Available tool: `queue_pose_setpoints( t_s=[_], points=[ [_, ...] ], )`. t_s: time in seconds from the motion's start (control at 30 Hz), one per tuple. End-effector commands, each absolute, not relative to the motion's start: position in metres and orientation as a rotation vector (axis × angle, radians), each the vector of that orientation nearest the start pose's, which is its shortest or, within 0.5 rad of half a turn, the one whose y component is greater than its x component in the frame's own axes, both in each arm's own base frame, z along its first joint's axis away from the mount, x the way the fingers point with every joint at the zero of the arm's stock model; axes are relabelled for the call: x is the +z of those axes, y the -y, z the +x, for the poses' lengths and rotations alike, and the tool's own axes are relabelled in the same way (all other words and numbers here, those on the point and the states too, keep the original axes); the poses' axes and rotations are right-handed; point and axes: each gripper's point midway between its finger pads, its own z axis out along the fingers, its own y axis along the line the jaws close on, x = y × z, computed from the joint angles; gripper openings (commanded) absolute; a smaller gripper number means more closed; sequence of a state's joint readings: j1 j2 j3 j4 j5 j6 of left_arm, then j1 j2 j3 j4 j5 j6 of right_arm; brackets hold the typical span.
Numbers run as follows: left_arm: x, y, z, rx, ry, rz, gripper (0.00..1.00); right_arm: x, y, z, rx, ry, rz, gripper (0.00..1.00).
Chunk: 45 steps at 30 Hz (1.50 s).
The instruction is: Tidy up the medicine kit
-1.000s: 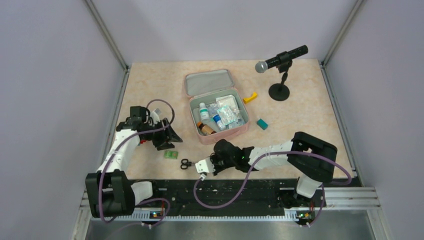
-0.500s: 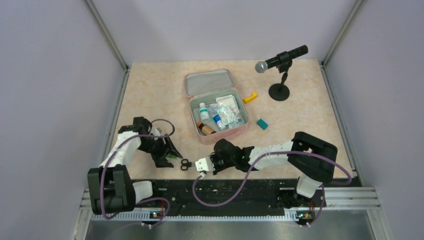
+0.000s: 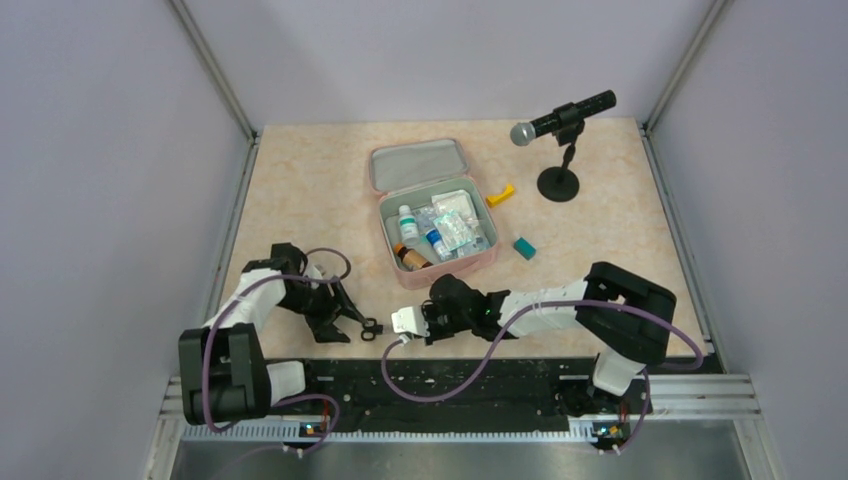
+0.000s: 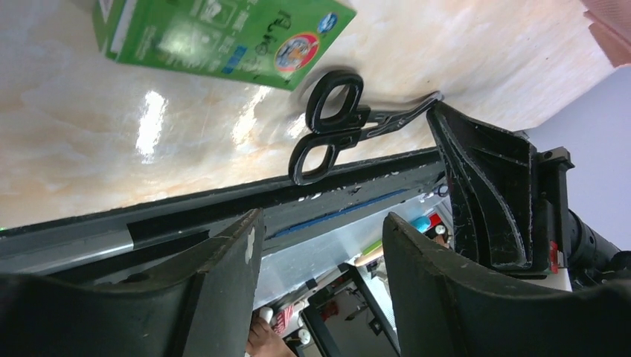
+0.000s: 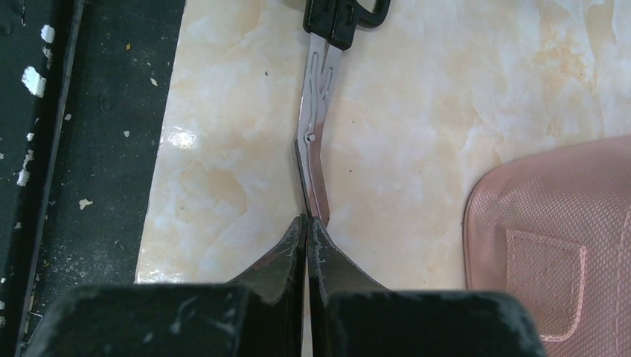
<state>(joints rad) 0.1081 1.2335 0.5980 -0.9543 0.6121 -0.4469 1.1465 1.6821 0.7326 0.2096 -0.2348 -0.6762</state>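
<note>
The medicine kit (image 3: 432, 212) lies open mid-table, pink with a grey-green lining, and holds bottles and blister packs. Its pink corner shows in the right wrist view (image 5: 558, 245). Black-handled scissors (image 3: 372, 327) lie on the table near the front edge. My right gripper (image 3: 390, 328) is shut on the tip of the scissors' blade (image 5: 312, 171). My left gripper (image 3: 352, 322) is open, just left of the scissors' handles (image 4: 331, 123). A green box (image 4: 216, 33) lies beside the handles; in the top view the left gripper hides it.
A microphone on a round stand (image 3: 560, 125) is at the back right. A yellow piece (image 3: 500, 195) and a small teal block (image 3: 524, 247) lie right of the kit. The black rail (image 3: 450, 385) runs along the front edge.
My left gripper has swung down and toward the front edge, over the green box, up to the scissors' handles. The right gripper has turned slightly in place, its hold on the blade unchanged.
</note>
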Motion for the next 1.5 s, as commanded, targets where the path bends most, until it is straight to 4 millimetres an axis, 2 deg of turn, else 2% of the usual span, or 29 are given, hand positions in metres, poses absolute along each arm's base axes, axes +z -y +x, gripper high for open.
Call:
queue_pose_setpoints(
  t_s=[0.0, 0.1, 0.27, 0.63, 0.83, 1.07, 1.2, 1.27, 1.3, 1.37, 1.43, 1.47],
  points=[
    [0.061, 0.103, 0.158, -0.987, -2.919, -0.830, 0.62, -0.023, -0.330, 0.122, 0.584, -1.566, -2.030, 0.00],
    [0.056, 0.101, 0.164, -0.956, -2.913, -0.872, 0.59, -0.022, -0.332, 0.123, 0.582, -1.564, -2.033, 0.00],
    [0.040, 0.096, 0.155, -0.866, -2.954, -0.941, 0.56, -0.020, -0.338, 0.126, 0.582, -1.574, -2.024, 0.00],
    [0.028, 0.108, 0.150, -0.920, -3.034, -0.905, 0.60, -0.017, -0.355, 0.135, 0.637, -1.644, -1.959, 0.00],
    [0.027, 0.122, 0.155, -1.053, -3.010, -0.849, 0.54, -0.019, -0.355, 0.137, 0.651, -1.671, -1.934, 0.00],
    [0.038, 0.140, 0.171, -1.264, -2.897, -0.760, 0.36, -0.021, -0.354, 0.137, 0.656, -1.678, -1.932, 0.00],
    [0.049, 0.145, 0.179, -1.341, -2.836, -0.708, 0.17, -0.019, -0.355, 0.138, 0.652, -1.674, -1.929, 0.00],
    [0.053, 0.146, 0.183, -1.364, -2.802, -0.675, 0.05, -0.017, -0.356, 0.140, 0.644, -1.656, -1.934, 0.00],
    [0.056, 0.147, 0.185, -1.368, -2.788, -0.661, 0.00, -0.014, -0.357, 0.142, 0.636, -1.647, -1.935, 0.00],
    [0.064, 0.147, 0.192, -1.373, -2.760, -0.632, 0.00, 0.005, -0.365, 0.148, 0.626, -1.614, -1.916, 0.01],
    [0.074, 0.147, 0.199, -1.379, -2.731, -0.594, 0.00, 0.035, -0.374, 0.157, 0.631, -1.586, -1.883, 0.16],
    [0.078, 0.146, 0.201, -1.378, -2.721, -0.573, 0.00, 0.057, -0.380, 0.164, 0.638, -1.570, -1.844, 0.24]
  ],
)
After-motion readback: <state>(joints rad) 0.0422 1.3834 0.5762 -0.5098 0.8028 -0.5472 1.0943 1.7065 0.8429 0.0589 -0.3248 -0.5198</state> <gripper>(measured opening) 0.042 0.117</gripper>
